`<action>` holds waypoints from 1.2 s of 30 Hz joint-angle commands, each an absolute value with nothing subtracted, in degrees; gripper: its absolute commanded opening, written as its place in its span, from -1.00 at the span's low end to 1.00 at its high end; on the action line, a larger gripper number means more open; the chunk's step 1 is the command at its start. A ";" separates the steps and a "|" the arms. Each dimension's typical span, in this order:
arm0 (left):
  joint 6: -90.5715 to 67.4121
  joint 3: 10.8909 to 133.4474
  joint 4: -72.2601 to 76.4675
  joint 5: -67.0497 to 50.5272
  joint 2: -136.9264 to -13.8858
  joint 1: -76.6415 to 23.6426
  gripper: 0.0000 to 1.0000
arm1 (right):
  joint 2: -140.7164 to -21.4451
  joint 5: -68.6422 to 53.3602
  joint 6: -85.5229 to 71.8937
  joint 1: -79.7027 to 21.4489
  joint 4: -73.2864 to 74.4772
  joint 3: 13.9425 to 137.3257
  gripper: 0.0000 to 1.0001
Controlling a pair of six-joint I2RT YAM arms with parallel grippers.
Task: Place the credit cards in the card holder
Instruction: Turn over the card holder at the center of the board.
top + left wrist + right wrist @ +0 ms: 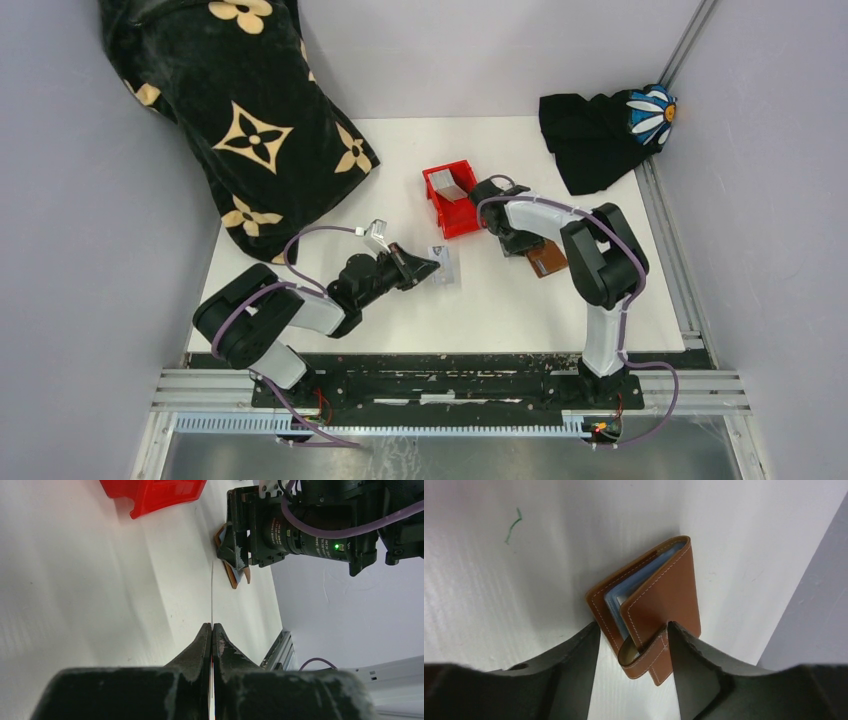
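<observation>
My left gripper (428,267) is shut on a silvery credit card (446,266) and holds it just above the table's middle. In the left wrist view that card (212,592) shows edge-on as a thin line running out from the shut gripper (212,626). The brown card holder (651,605) lies on the table to the right, partly unfolded, with light blue sleeves showing inside. My right gripper (634,630) stands open astride its snap-tab end, the right finger against the tab. From above, the card holder (548,262) sticks out from under the right gripper (515,243). Another grey card (452,186) leans inside the red bin.
The red bin (462,215) stands just left of the right gripper and shows at the top of the left wrist view (155,495). A black flower-patterned blanket (240,130) covers the back left corner. A dark cloth with a daisy (600,135) lies back right.
</observation>
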State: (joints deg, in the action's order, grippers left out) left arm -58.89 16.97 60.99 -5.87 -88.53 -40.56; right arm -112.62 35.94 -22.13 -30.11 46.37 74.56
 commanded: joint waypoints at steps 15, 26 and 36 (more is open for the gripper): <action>-55.77 16.17 61.68 -4.40 -83.82 -39.99 -0.94 | -104.58 32.67 -26.48 -29.43 46.87 70.97 -0.97; -52.17 16.47 51.00 -0.74 -73.11 -39.94 -0.94 | -85.18 5.58 -32.63 -33.93 37.20 66.27 -0.97; -48.08 17.31 38.55 3.01 -61.46 -39.95 -0.94 | -82.33 -17.86 -46.43 -33.68 17.26 57.76 -0.97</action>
